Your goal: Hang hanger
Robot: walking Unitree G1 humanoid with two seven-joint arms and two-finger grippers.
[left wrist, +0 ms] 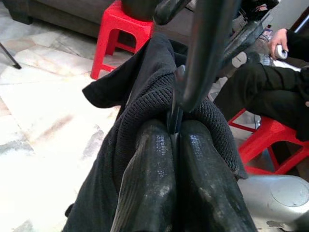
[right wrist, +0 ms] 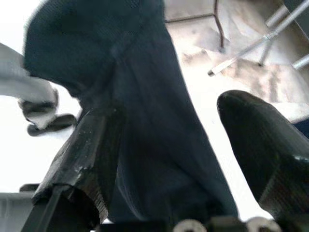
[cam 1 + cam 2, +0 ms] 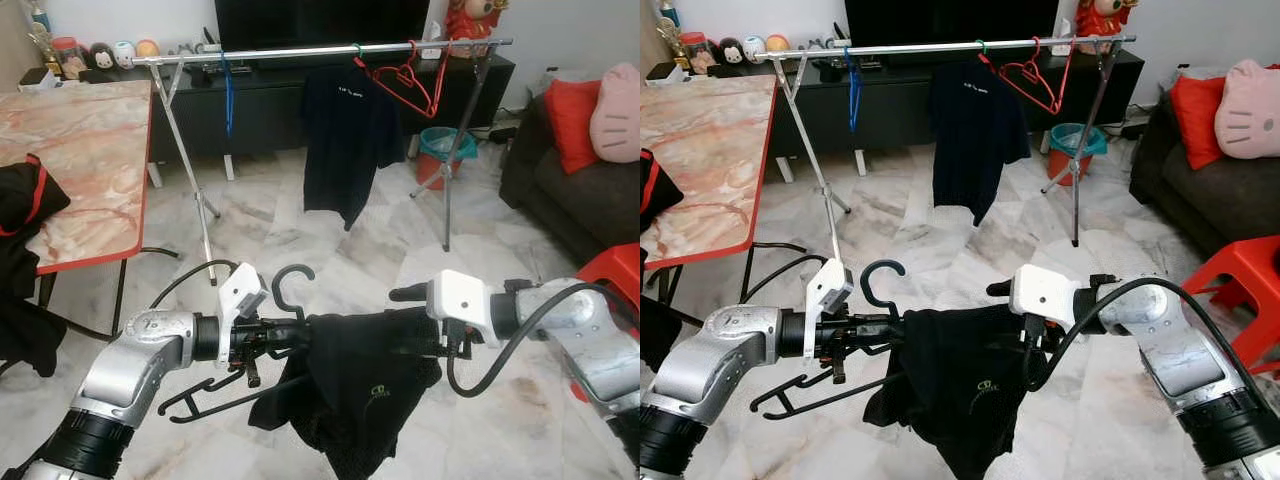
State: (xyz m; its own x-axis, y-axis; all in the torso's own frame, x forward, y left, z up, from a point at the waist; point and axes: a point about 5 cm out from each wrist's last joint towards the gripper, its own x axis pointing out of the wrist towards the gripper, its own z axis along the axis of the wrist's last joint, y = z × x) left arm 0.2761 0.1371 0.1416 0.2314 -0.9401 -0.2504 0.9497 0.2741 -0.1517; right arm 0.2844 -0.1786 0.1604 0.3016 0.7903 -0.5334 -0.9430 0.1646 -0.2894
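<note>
A black hanger (image 3: 290,275) with a black garment (image 3: 350,390) draped over it hangs between my two grippers, high over the floor. My left gripper (image 3: 285,335) is shut on the hanger just below its hook; in the left wrist view its fingers (image 1: 149,159) pinch the thin rod. My right gripper (image 3: 405,320) sits at the garment's other shoulder and stands open, with the cloth (image 2: 145,121) lying between its spread fingers (image 2: 260,145). Ahead stands the silver clothes rail (image 3: 300,50).
On the rail hang a black T-shirt (image 3: 345,140), red hangers (image 3: 405,80) and a blue hanger (image 3: 228,95). A marble table (image 3: 80,170) is at the left, a sofa (image 3: 590,190) and red stool (image 3: 615,265) at the right. A seated person (image 1: 270,87) is nearby.
</note>
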